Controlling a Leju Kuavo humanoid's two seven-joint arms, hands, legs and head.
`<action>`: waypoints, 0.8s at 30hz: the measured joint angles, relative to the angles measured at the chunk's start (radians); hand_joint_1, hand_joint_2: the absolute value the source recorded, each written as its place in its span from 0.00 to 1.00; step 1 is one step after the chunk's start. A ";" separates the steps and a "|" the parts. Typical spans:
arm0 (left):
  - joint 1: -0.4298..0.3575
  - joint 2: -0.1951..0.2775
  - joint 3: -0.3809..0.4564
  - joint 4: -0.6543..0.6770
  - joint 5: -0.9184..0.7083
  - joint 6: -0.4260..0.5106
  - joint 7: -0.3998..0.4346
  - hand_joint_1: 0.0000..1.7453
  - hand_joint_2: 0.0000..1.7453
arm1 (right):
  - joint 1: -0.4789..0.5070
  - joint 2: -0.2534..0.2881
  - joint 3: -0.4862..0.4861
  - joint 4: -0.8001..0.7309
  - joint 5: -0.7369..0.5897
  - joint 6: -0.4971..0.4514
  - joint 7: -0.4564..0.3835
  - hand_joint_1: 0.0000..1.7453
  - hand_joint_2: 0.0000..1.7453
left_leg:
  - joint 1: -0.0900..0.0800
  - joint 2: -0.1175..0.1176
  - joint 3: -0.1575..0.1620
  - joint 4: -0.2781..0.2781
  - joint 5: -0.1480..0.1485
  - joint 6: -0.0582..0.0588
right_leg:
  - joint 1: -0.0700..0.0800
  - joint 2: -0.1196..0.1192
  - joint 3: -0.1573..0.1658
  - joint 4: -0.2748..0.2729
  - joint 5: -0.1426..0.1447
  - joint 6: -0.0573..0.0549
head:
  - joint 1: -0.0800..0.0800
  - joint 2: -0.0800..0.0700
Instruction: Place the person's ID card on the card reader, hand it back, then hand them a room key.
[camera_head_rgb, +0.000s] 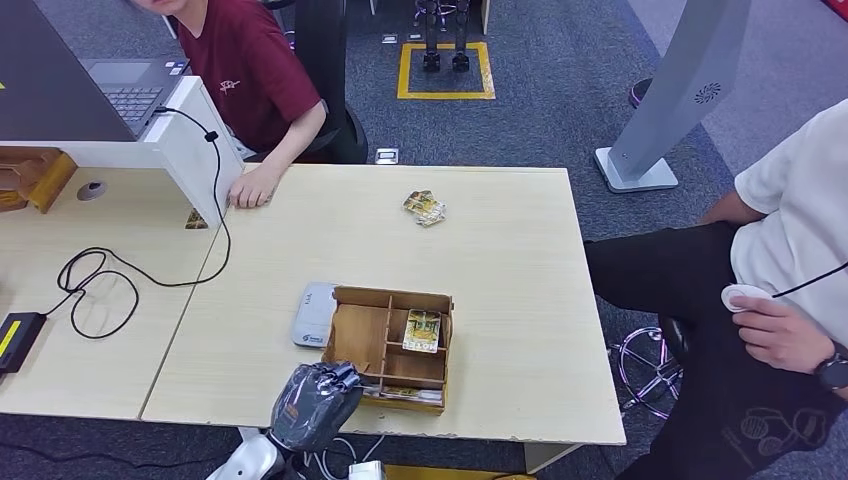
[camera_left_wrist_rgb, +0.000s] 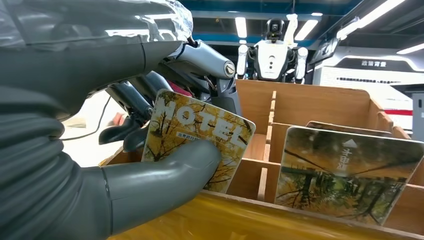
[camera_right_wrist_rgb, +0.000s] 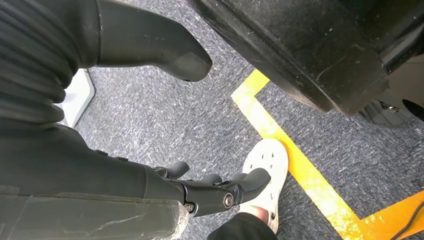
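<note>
A wooden compartment box (camera_head_rgb: 347, 340) stands near the table's front edge, with a grey-white card reader (camera_head_rgb: 313, 312) against its left side. My left hand (camera_head_rgb: 315, 400) is at the box's front left corner. In the left wrist view this hand (camera_left_wrist_rgb: 75, 130) pinches a yellow room key card (camera_left_wrist_rgb: 200, 132) marked HOTEL between thumb and fingers, just over the box (camera_left_wrist_rgb: 310, 105). Another key card (camera_left_wrist_rgb: 345, 175) leans upright in a compartment, and one such card (camera_head_rgb: 422, 330) shows in the head view. My right hand (camera_right_wrist_rgb: 100, 170) hangs over the floor, fingers (camera_right_wrist_rgb: 225, 192) apart, holding nothing.
A small pile of yellow cards (camera_head_rgb: 425, 207) lies near the table's far edge. A person in red sits at the far left, one hand (camera_head_rgb: 250, 190) on the table. A person in white (camera_head_rgb: 790, 230) sits at the right. A laptop (camera_head_rgb: 130, 90) and a black cable (camera_head_rgb: 100, 285) are at the left.
</note>
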 joint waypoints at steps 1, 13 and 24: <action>0.000 0.002 0.001 -0.002 0.004 0.001 0.000 1.00 1.00 | 0.000 0.000 0.000 0.000 0.002 0.000 0.000 0.00 1.00 | 0.000 0.000 0.000 0.000 0.000 0.000 | 0.000 0.000 0.000 0.000 0.000 0.000 | 0.000 0.000; -0.055 0.086 0.085 -0.129 0.017 -0.008 0.003 1.00 1.00 | 0.000 0.000 -0.007 0.000 0.006 0.008 0.000 0.00 1.00 | 0.000 0.000 0.000 0.000 0.001 -0.001 | 0.000 0.000 0.000 0.000 0.000 0.000 | 0.000 0.000; -0.093 0.100 0.110 -0.179 0.027 -0.013 0.004 1.00 1.00 | 0.000 0.000 -0.011 0.000 0.007 0.008 0.000 0.00 1.00 | 0.000 0.000 0.000 0.000 0.001 -0.001 | 0.000 0.000 0.000 0.000 0.000 0.000 | 0.000 0.000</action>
